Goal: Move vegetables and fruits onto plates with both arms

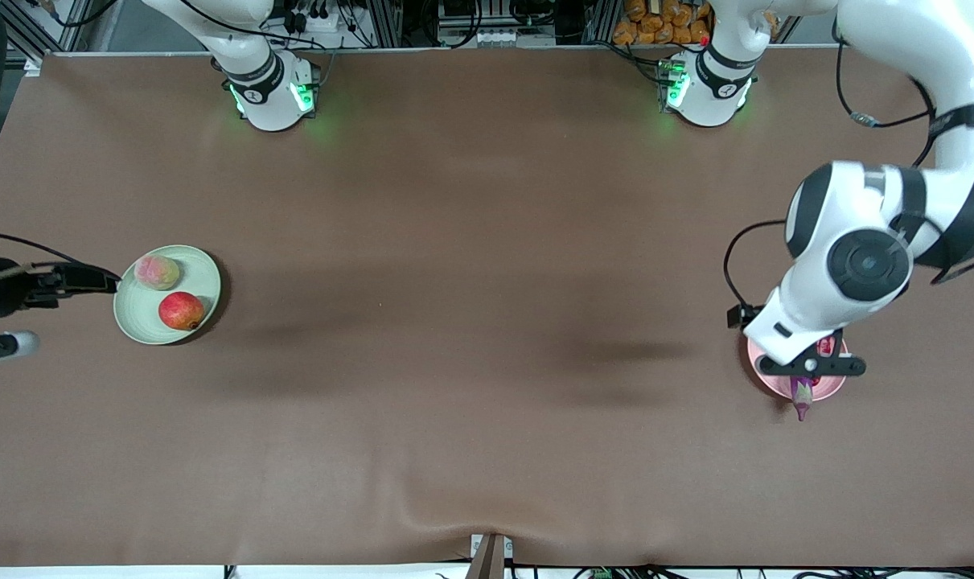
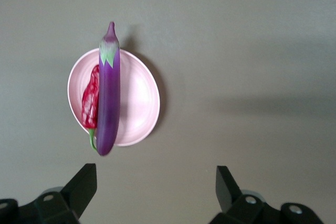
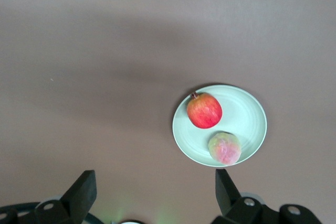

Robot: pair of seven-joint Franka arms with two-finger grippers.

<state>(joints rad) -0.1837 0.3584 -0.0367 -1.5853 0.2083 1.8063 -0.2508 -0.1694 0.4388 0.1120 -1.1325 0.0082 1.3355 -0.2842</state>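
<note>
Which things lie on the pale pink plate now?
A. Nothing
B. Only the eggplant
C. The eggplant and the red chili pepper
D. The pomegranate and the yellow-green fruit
C: in the left wrist view the purple eggplant lies across the pink plate with the red chili pepper beside it, touching it; both fruits are on the green plate.

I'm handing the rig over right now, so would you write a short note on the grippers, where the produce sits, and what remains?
Left gripper: open, empty, up over the pink plate at the left arm's end of the table.
Right gripper: open, empty, in the air beside the green plate at the right arm's end.
Pink plate: eggplant and chili pepper side by side; the eggplant overhangs the rim.
Green plate: pomegranate and yellow-green fruit.
Done: all four pieces plated.
Left: no loose produce visible; probably just retract both arms.
</note>
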